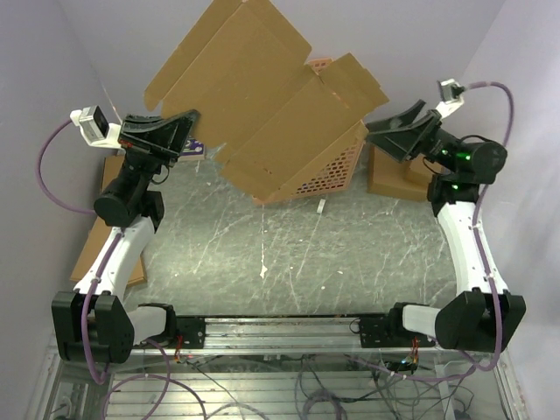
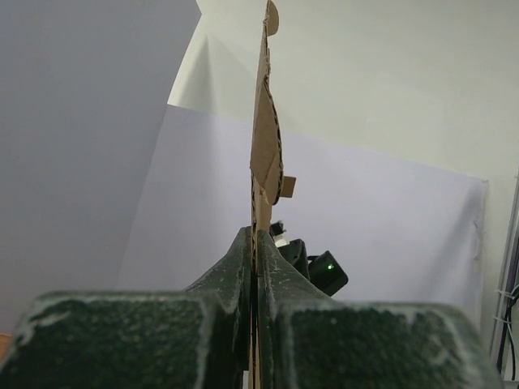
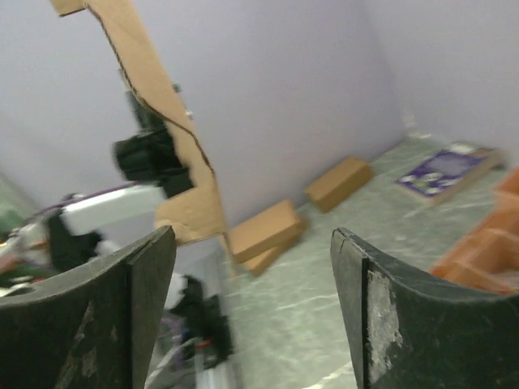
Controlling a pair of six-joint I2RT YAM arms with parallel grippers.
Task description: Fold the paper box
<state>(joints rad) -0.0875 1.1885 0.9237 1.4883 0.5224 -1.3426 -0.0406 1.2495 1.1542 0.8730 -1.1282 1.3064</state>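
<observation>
While the paper box [image 1: 262, 105] hangs flat and unfolded in the air above the table [image 1: 289, 254], the top view places it at 12 o'clock, tilted with its low corner toward 6 o'clock. At 10 o'clock the left gripper [image 1: 188, 131] pinches the sheet's left edge. At 2 o'clock the right gripper [image 1: 385, 131] points toward the sheet's right flap and seems just clear of it, though the angle makes that hard to judge. An orange rack [image 1: 337, 171] stands behind the sheet's lower right part. One brown box [image 1: 394, 175] lies at 3 o'clock under the right arm, another [image 1: 109, 254] at 9 o'clock by the left arm.

From the left wrist, the left gripper [image 2: 255, 267] is closed tight on the paper box [image 2: 263, 146], which is seen edge-on, rising toward 12 o'clock. Beyond it the right arm [image 2: 324, 271] shows a green light.

From the right wrist, the right gripper [image 3: 253, 239] is spread wide with nothing between its fingers [image 3: 122, 308]. The paper box [image 3: 162, 121] crosses the frame at 10 o'clock, well beyond the fingertips, with the left arm [image 3: 146, 158] behind it. Two boxes [image 3: 263, 231] lie on the table near the centre, the rack [image 3: 486, 243] is at 3 o'clock, and a flat blue thing, perhaps a booklet [image 3: 446, 172], at 2 o'clock.
</observation>
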